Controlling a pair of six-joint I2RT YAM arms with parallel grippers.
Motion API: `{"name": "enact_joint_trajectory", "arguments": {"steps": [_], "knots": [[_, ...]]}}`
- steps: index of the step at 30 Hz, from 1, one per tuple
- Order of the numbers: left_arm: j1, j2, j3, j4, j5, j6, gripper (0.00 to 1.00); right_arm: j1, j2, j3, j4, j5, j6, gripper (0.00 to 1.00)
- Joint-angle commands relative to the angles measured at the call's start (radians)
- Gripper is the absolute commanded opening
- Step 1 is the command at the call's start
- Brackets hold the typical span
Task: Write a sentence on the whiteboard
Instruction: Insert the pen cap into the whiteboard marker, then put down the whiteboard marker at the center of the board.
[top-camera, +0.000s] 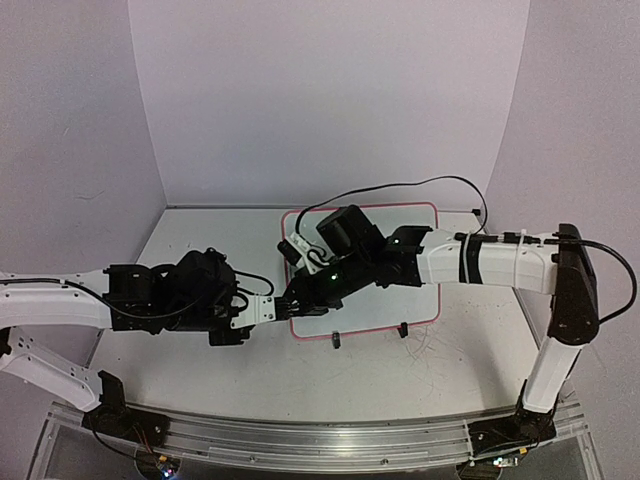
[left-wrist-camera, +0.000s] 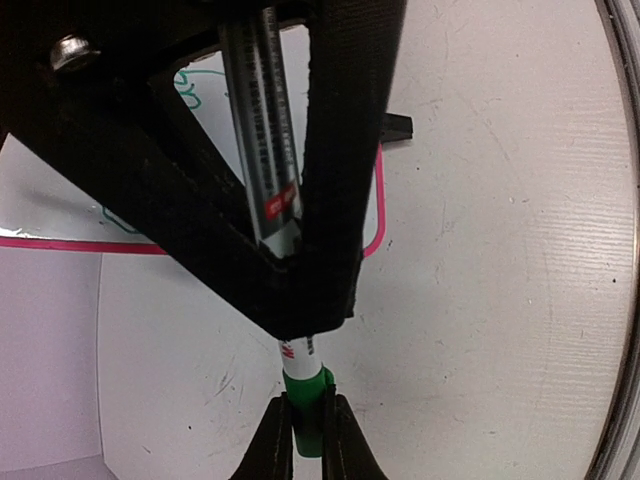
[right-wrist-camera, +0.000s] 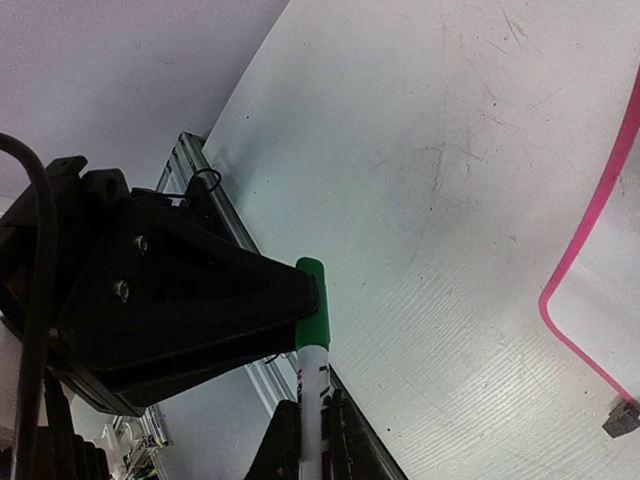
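The whiteboard with its pink-red frame lies mid-table, partly under my right arm. It also shows in the left wrist view and the right wrist view. Of the sentence, only a few green strokes show; the rest is hidden. The two grippers meet at the board's left edge over the bare table. My left gripper is shut on the green cap of a marker. My right gripper is shut on the marker's white barrel. The cap sits on the barrel.
Two black clips stand at the board's near edge. A black cable loops over the far side. An aluminium rail runs along the table's near edge. White walls close in the left, back and right.
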Motion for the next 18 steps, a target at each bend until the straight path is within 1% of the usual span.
{"name": "enact_joint_trajectory", "arguments": {"steps": [1,4,5,8,9,10,13,16,18], "knots": [[-0.064,-0.037,0.07,0.341,0.122,-0.004,0.0,0.065,0.042,0.017,0.163,0.011,0.032,0.0],[-0.066,-0.045,0.067,0.335,0.105,-0.019,0.0,0.06,-0.014,-0.024,0.163,0.07,0.025,0.0],[-0.066,-0.056,0.066,0.33,0.084,-0.039,0.03,0.053,-0.043,-0.045,0.163,0.091,0.018,0.0],[-0.066,-0.113,0.063,0.322,0.002,-0.107,0.31,0.013,-0.195,-0.152,0.163,0.166,-0.028,0.0],[-0.065,-0.134,0.06,0.322,-0.017,-0.138,0.39,-0.006,-0.265,-0.197,0.163,0.194,-0.051,0.0],[-0.065,-0.153,0.059,0.321,-0.037,-0.167,0.45,-0.026,-0.335,-0.237,0.162,0.219,-0.073,0.0],[-0.065,-0.195,0.075,0.307,-0.068,-0.258,0.59,-0.1,-0.541,-0.336,0.139,0.315,-0.119,0.0],[-0.06,-0.21,0.096,0.303,-0.094,-0.359,0.68,-0.218,-0.726,-0.39,0.04,0.468,-0.168,0.0],[-0.048,-0.2,0.109,0.303,-0.115,-0.409,0.72,-0.291,-0.812,-0.409,-0.024,0.598,-0.198,0.0]]}}
